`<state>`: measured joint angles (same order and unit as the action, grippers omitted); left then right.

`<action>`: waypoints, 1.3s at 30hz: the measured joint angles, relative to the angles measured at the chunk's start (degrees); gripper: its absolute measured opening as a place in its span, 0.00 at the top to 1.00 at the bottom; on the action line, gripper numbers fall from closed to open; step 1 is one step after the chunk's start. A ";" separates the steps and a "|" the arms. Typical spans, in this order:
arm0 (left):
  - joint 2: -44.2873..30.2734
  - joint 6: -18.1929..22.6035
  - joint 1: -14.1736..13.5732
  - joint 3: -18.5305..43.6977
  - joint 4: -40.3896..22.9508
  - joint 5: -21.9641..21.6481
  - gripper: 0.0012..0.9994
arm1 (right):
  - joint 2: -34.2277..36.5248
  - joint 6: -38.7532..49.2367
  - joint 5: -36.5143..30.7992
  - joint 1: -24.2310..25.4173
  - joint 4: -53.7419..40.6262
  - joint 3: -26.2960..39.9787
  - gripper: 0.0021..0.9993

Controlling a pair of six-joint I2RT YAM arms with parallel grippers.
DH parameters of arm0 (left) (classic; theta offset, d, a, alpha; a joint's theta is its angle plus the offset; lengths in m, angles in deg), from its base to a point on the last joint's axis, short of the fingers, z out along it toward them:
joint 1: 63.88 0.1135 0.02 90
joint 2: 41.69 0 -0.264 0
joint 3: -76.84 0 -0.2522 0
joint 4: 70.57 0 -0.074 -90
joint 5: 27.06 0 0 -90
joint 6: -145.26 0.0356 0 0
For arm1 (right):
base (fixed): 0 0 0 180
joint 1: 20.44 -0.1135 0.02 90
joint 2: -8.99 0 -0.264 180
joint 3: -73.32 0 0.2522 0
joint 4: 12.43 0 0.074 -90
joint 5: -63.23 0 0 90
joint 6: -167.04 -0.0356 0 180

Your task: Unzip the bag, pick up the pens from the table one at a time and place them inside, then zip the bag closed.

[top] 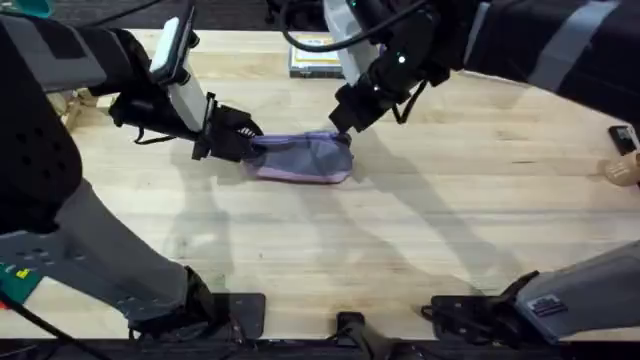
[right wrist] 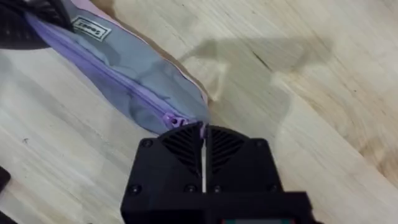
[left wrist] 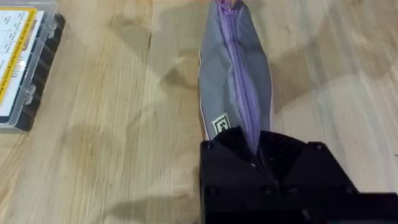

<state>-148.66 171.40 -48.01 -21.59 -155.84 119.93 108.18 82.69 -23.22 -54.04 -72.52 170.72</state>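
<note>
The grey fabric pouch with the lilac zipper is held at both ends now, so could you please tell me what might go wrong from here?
1. The right gripper pinches only the small lilac zipper pull; it could slip out.
2. The left gripper clamps the grey fabric pouch right on the zipper line, so the slider may jam there.
3. The pouch is held up above the pale wooden table; pulling might drag or bunch it.
</note>
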 joint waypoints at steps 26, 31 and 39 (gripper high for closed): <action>0.00 -0.17 -0.79 0.00 -0.04 0.60 0.96 | -4.24 3.85 -0.28 2.90 -4.66 0.00 0.97; 0.00 -0.17 -0.85 0.00 -0.28 0.70 0.96 | -5.00 3.85 0.00 3.32 -4.05 -1.02 0.97; 0.00 -0.17 -1.01 0.00 -1.49 0.96 0.96 | -10.66 3.83 2.32 5.75 0.48 -10.42 0.97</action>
<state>-148.66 171.22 -49.01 -21.59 -157.33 120.89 97.52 86.51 -20.91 -48.30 -72.04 160.30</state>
